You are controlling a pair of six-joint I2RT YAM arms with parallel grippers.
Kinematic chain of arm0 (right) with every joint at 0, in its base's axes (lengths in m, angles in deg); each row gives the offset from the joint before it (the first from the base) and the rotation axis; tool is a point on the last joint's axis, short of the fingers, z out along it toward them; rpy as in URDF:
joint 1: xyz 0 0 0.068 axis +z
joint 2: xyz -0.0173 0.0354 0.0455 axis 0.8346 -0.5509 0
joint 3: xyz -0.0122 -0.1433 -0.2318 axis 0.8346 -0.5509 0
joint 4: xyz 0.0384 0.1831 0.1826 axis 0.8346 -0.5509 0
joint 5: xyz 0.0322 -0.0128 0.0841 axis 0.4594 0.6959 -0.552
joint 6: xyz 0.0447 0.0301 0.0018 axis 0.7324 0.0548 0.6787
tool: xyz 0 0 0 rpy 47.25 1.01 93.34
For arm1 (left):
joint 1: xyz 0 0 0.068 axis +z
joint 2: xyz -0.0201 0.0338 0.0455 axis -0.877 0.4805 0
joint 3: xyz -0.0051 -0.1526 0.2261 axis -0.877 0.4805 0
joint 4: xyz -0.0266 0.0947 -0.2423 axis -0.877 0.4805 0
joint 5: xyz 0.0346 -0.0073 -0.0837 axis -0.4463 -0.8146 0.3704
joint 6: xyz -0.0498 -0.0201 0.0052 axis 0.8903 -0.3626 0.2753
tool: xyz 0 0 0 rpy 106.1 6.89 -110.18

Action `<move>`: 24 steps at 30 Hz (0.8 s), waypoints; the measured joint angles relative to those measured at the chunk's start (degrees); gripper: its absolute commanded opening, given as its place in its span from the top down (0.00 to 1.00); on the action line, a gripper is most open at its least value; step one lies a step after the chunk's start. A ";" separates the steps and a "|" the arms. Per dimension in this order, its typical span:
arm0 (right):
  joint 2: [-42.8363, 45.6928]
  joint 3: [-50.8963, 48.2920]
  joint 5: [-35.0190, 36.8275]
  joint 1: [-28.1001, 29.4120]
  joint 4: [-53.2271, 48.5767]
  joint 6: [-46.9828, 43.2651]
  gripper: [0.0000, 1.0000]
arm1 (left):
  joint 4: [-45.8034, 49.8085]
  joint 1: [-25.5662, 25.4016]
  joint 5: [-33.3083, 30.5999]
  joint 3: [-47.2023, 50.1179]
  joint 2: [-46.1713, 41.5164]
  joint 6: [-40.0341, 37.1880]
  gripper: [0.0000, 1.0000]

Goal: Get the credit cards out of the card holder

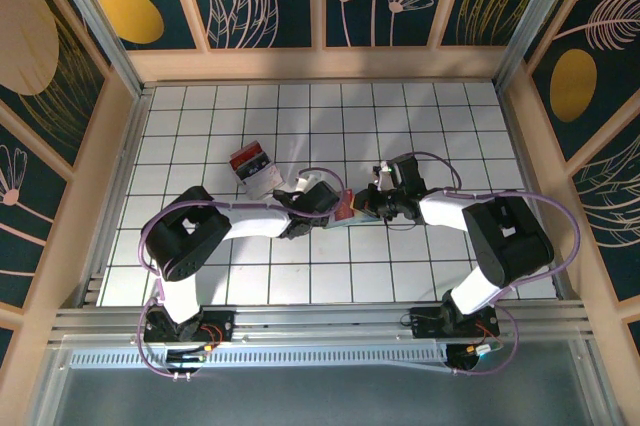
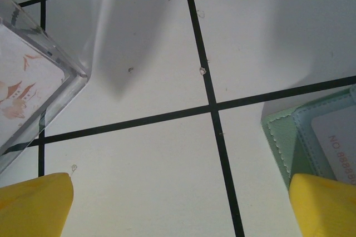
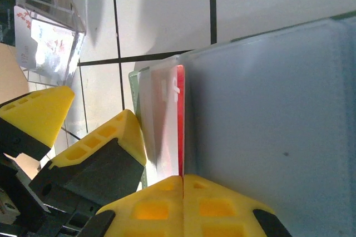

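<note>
We see both arms bent inward, meeting mid-table at the holder. The left claw hangs spread wide beside the holder; the right claw pinches a card at its red edge.

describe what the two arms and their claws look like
Both the left arm and the right arm have white links between bulky black joint housings, with thin purple cables looping alongside. The left claw and right claw have bright yellow wedge-shaped fingers on black backing. The yellow is moulded with small rectangular recesses.
</note>
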 measured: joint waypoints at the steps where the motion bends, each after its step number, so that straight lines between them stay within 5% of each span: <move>1: 0.09 0.00 0.15 -0.09 -0.15 0.00 0.95 | 0.04 0.00 0.00 -0.20 0.17 0.00 0.01; 24: 1.86 -1.62 2.21 -0.87 -1.07 -0.15 0.98 | 1.29 0.00 -3.06 -7.87 3.58 -5.03 0.01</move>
